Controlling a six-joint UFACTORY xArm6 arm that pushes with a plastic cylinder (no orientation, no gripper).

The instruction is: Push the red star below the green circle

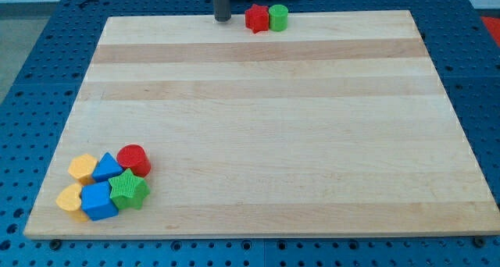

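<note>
The red star (255,18) lies at the top edge of the wooden board (266,126), touching the left side of the green circle (278,17). My tip (223,19) is at the board's top edge, a short way to the left of the red star and apart from it. The rod rises out of the view's top.
A cluster of blocks sits at the bottom left: a red cylinder (133,159), a green star (129,190), a blue triangle (107,168), a blue cube (98,201), a yellow hexagon (82,167) and a yellow heart (69,197). Blue pegboard surrounds the board.
</note>
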